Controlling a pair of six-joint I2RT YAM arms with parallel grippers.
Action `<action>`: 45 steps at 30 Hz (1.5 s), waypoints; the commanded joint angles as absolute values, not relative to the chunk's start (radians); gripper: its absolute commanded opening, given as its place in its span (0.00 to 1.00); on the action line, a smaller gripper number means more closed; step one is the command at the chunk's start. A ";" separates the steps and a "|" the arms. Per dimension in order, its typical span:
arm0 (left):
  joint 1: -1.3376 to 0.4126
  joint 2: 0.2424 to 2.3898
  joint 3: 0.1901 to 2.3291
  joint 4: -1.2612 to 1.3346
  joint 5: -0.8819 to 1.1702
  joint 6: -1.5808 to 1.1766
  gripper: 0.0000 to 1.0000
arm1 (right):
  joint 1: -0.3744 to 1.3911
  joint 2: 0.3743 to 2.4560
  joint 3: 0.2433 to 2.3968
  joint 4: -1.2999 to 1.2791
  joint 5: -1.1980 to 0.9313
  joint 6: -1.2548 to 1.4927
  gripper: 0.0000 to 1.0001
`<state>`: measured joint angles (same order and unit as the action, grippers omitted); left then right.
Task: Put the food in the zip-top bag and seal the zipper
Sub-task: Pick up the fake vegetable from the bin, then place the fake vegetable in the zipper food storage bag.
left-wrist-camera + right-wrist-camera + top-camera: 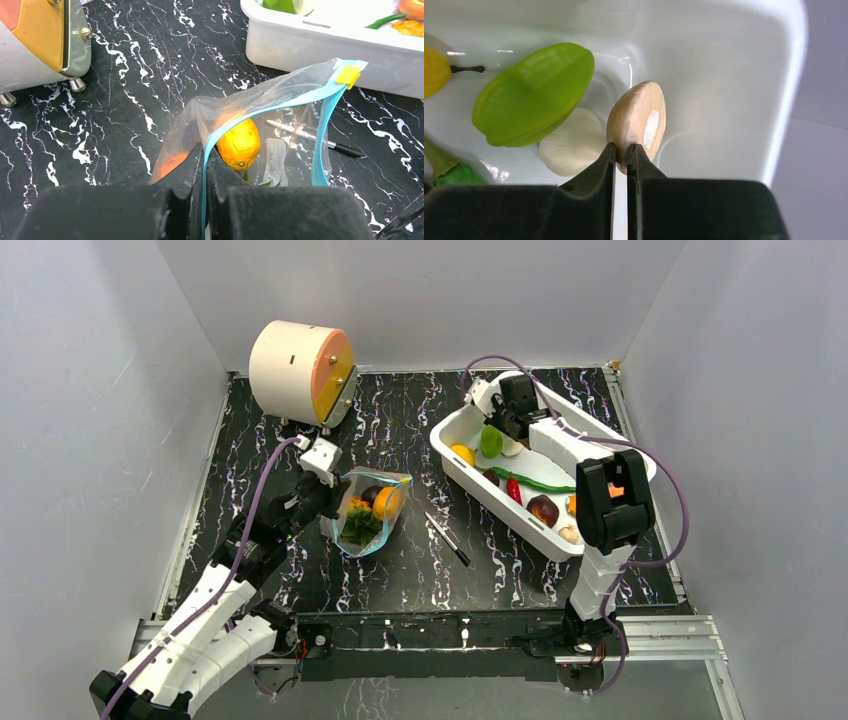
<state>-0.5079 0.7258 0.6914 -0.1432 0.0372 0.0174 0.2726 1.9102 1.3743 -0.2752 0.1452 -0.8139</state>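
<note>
Pinching zipper [324,125] with left tool [205,152], clamped tight. Gripping beige mushroom [639,117] in tub [734,75] with right tool [622,150]. Can't read white label [275,159] on bag [260,92].

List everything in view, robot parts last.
zip-top bag: one, clear, blue zipper, table centre-left
orange fruit: one, orange, inside bag
pen: one, black, between bag and tub
tub: one, white, right side
green fruit: one, green, in tub
chili: one, red, in tub
beige toy food: one, beige, in tub, gripped
drum: one, cream, orange face, rear left
left tool: one, black, shut on bag's zipper edge
right tool: one, black, shut on beige toy food
</note>
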 commanded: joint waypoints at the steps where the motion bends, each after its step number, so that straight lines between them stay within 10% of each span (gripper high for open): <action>1: -0.511 0.712 0.700 -0.133 0.018 0.028 0.00 | 0.268 1.785 1.370 -0.272 0.080 -0.729 0.00; 30: -0.511 0.826 0.850 -0.185 0.116 -0.235 0.00 | 0.506 1.010 1.099 -0.189 -0.398 -0.188 0.00; 45: -0.510 0.977 1.003 -0.258 0.074 -0.325 0.00 | 0.720 1.001 0.960 0.206 -0.612 0.023 0.00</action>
<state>-0.5079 0.9695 0.9413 -0.2577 0.0719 -0.2817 0.6739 0.9718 0.9455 0.0139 -0.5697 -0.0292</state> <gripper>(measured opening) 0.007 0.053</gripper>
